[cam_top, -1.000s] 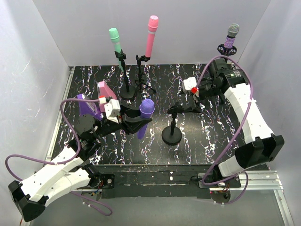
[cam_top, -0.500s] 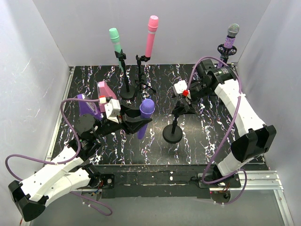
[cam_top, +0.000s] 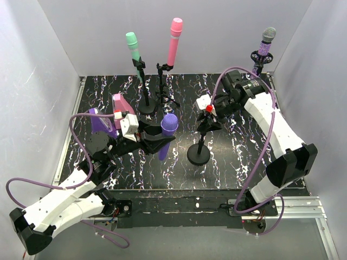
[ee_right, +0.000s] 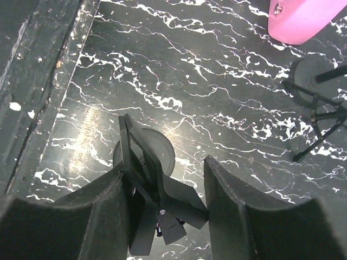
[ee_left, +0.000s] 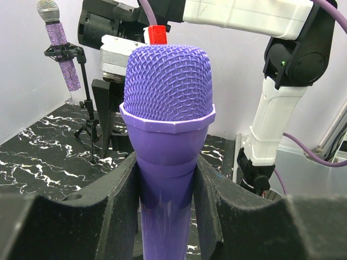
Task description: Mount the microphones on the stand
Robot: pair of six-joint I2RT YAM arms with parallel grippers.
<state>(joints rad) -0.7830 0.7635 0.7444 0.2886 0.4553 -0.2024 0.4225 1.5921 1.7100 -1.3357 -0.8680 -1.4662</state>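
— Swung leftwards since a second ago: the right gripper (cam_top: 209,119) is now at the top of the short black stand with a round base (cam_top: 198,156). Where is the plain purple plastic microphone (ee_left: 167,92)?
— Mesh head up, its handle clamped between the black fingers of the left gripper (ee_left: 167,187). It is above the black marbled tabletop (cam_top: 244,146), left of that stand and apart from it.
— Right fingers?
— Either side of the stand's black clip (ee_right: 165,203), close against it; whether they squeeze, I cannot tell.
— The others?
— The mint green microphone (cam_top: 132,43), pink microphone (cam_top: 175,35) and glittery purple microphone with a grey head (cam_top: 266,44) sit in tall black stands (cam_top: 146,92) at the back.
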